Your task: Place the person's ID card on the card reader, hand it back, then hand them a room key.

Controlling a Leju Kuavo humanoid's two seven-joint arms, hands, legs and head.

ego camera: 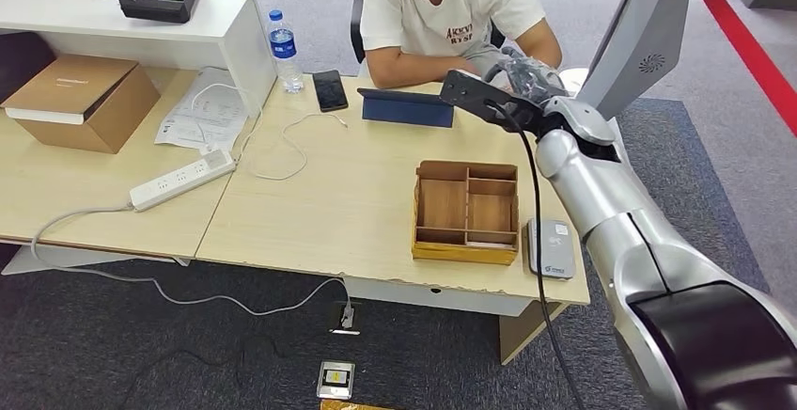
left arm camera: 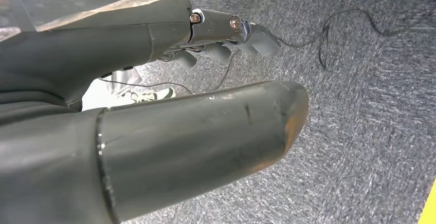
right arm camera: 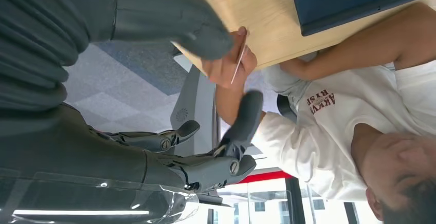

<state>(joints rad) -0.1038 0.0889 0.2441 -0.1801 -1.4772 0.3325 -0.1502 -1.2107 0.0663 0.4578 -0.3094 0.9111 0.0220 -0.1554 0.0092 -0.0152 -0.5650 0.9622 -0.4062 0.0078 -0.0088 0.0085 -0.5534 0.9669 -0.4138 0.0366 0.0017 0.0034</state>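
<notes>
Right hand (ego camera: 526, 79) is stretched over the far desk (ego camera: 357, 212) edge toward the seated person (ego camera: 451, 10); its fingers (right arm camera: 247, 116) are spread, empty. The card (right arm camera: 238, 64) is pinched edge-on in the person's hand (right arm camera: 226, 67), near the thumb. Card reader (ego camera: 551, 247) lies beside the wooden tray (ego camera: 467, 211). Left hand (left arm camera: 221, 39) hangs over carpet, fingers loosely curled, holding nothing.

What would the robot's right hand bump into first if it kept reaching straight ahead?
Most likely the person's hand, which holds a thin card edge-on just beyond the right hand. The fingers point toward it, though the gap between them is hard to judge.
</notes>
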